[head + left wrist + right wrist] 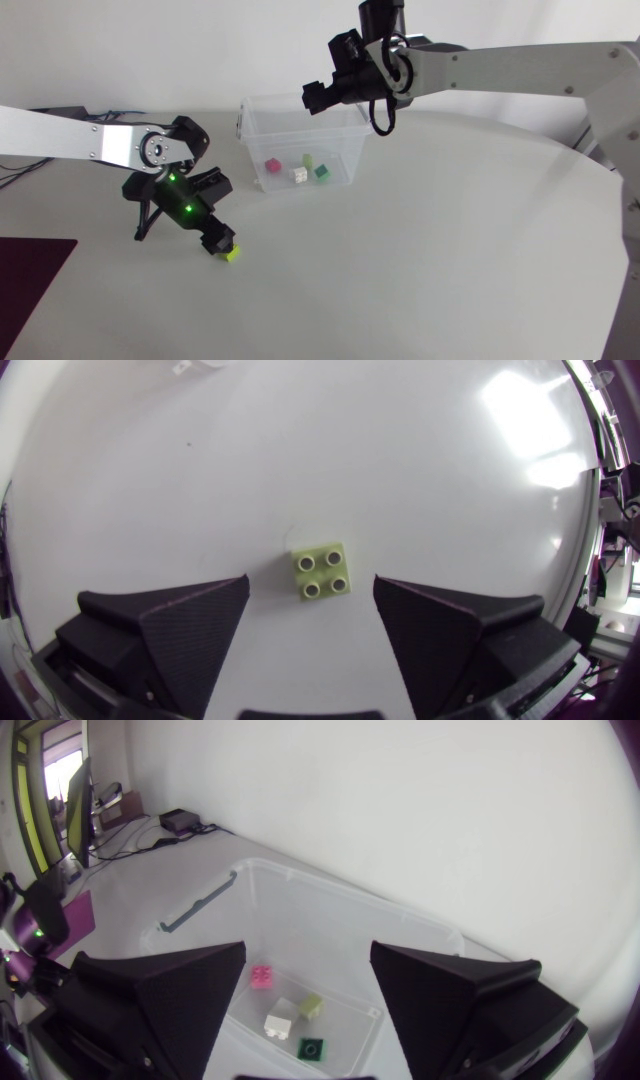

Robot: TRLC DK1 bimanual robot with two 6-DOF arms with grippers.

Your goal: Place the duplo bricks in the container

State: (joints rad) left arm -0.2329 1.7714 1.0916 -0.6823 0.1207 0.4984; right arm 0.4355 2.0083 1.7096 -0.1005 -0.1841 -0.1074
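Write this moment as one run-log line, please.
left jaws: open, lime brick between them on table | right jaws: open, empty, above container | container: four bricks inside

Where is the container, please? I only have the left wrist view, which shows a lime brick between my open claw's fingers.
Observer: The clear container stands farther back on the table than the lime brick, and to its right.
Operator: Thank you. Is anything in it?
Observer: Yes, four: a pink brick, a white brick, a pale green brick and a dark green brick.
Operator: And the right claw?
Observer: The right claw hangs open and empty above the container.
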